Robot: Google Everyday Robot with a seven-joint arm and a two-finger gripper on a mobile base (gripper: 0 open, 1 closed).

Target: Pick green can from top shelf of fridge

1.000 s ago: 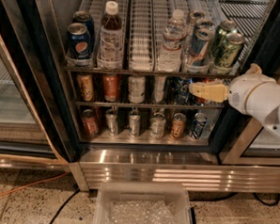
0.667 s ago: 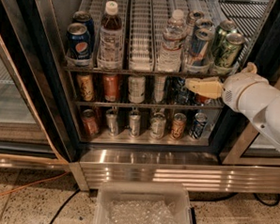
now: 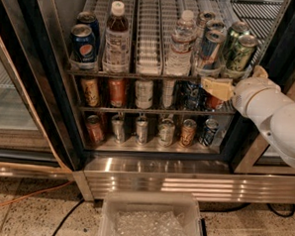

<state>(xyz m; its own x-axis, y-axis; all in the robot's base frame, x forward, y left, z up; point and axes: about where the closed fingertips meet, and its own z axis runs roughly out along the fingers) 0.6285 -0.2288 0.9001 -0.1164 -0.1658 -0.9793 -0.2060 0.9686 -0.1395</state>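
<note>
The green can [image 3: 241, 52] stands at the front of the far-right lane of the top shelf [image 3: 145, 70] of the fridge [image 3: 50, 85], with a second green can [image 3: 234, 34] behind it. My gripper [image 3: 234, 78], on a white arm coming in from the right, is just below and in front of the green can, at the shelf's front lip. It is open and empty. One tan finger [image 3: 216, 87] points left under the blue-and-silver cans [image 3: 211, 45], and the other finger [image 3: 260, 72] shows to the right of the green can.
The top shelf also holds Pepsi cans [image 3: 84, 44], a tea bottle [image 3: 117, 36] and a water bottle [image 3: 180, 45]. Two lower shelves hold small cans [image 3: 144, 92]. A clear bin of ice [image 3: 149, 222] stands on the floor below. An orange cable [image 3: 29, 198] lies at the left.
My gripper has edged closer to the front lip of the top shelf, under the green can. The cans have not moved.
</note>
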